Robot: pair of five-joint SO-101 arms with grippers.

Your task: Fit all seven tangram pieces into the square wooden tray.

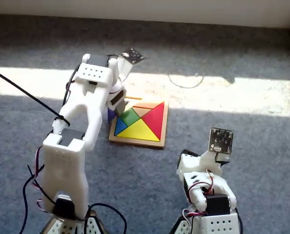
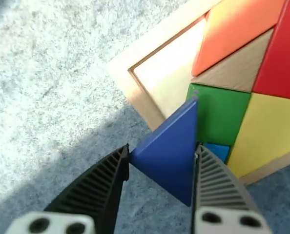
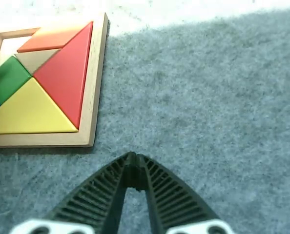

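The left hand [image 2: 162, 151] pinches a dark blue wooden triangle [image 2: 172, 146] above the rim of the square wooden tray [image 2: 150, 48] (right hand [image 3: 134, 163] pressed together, well apart).

Harsh sun stripe, dim shadowed foreground

Left arm [image 1: 79, 117] stretched forward, wrist pitched down, left gripper [image 2: 162, 150] clamped on blue triangle [image 2: 174, 129] by both fingers. Right arm [image 1: 206, 187] folded back near its base, right gripper [image 3: 134, 158] closed, nothing held.
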